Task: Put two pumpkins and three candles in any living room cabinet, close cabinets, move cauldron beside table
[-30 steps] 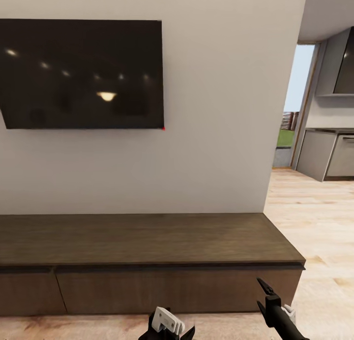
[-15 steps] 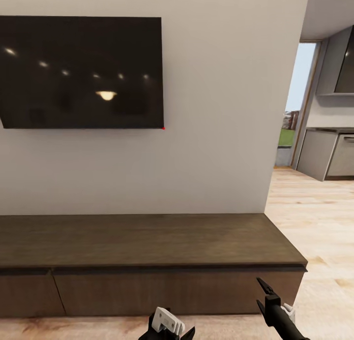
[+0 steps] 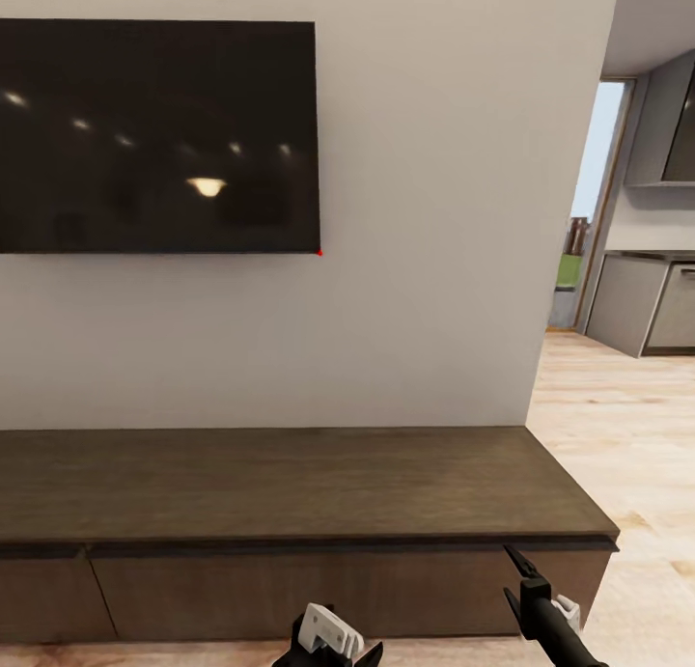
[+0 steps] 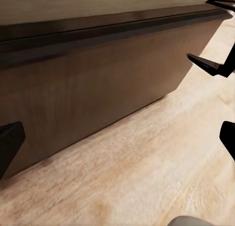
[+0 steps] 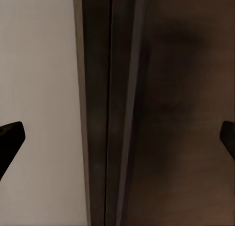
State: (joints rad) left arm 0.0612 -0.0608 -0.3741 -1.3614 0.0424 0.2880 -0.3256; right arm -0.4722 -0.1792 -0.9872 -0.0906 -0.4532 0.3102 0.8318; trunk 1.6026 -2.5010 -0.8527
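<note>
The cabinet (image 3: 290, 484), a long low dark-brown unit, runs along the white wall in front of me, and its flat drawer fronts (image 3: 309, 590) sit flush and closed. In the head view my left gripper (image 3: 330, 640) hangs low before the right-end drawer. My right gripper (image 3: 517, 586) is open near the cabinet's right end. The left wrist view has the left gripper (image 4: 117, 142) wide open, facing the cabinet front (image 4: 93, 84) above the floor. The right gripper (image 5: 117, 138) is open and empty, close to the cabinet's top edge (image 5: 110, 113). Pumpkins, candles, cauldron and table are out of view.
A large black TV (image 3: 154, 136) hangs on the wall above the cabinet. Pale wood floor (image 3: 627, 435) runs past the cabinet's right end toward a kitchen with grey units (image 3: 642, 305) and a doorway to the outside (image 3: 579, 262).
The whole head view has shifted: the cabinet now looks larger and sits lower, and the wall's corner lies further right, so the camera has moved closer. Both arms keep their pose.
</note>
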